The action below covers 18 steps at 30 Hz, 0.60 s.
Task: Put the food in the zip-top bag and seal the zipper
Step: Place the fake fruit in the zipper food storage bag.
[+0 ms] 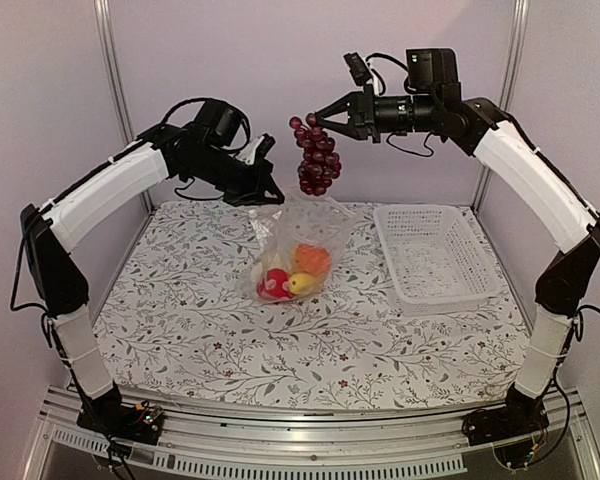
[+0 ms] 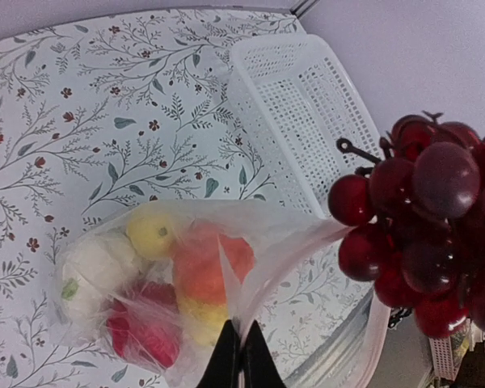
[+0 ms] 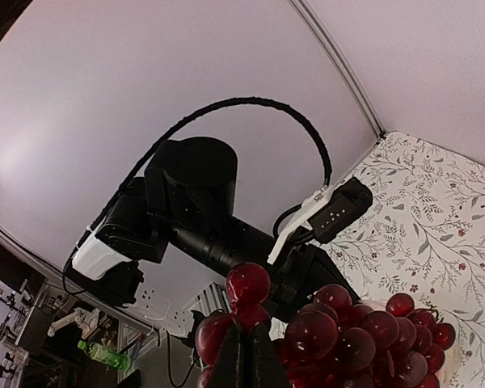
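Two arms: white shell links, black joints, looping black cables.

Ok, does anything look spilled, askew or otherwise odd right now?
Nothing stands out. The left end effector pinches the zip-top bag by its edge, and the food pieces sit inside it, with none spilled on the table. The right end effector holds the grape bunch above the bag. The white basket sits flat beside it.

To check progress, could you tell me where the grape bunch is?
In the top view, the grape bunch hangs from the right gripper above the bag, left of the basket.
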Available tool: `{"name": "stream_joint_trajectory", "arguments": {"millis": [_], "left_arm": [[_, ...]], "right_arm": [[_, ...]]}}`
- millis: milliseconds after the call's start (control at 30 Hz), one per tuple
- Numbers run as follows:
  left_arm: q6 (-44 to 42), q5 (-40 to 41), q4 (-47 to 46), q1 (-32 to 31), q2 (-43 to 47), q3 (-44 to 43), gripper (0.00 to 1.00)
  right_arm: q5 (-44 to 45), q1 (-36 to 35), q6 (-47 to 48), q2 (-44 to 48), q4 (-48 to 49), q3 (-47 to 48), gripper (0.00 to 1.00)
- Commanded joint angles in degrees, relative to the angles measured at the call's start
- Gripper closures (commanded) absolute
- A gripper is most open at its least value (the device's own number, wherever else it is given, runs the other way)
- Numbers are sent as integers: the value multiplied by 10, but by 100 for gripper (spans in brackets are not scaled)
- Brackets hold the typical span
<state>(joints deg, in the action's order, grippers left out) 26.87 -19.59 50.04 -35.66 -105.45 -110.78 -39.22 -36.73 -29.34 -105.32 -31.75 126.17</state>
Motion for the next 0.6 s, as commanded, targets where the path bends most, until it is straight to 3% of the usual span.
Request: {"name": "stream_joint_trajectory", "arguments": {"millis": [0, 567], "left_arm": [[6, -2, -7, 15, -8, -24, 100], [13, -11, -11, 27, -16, -23, 100]], "right_arm": [[-19, -15, -4, -24, 25, -10, 100], [-88, -28, 6, -31, 50, -11, 100]]}}
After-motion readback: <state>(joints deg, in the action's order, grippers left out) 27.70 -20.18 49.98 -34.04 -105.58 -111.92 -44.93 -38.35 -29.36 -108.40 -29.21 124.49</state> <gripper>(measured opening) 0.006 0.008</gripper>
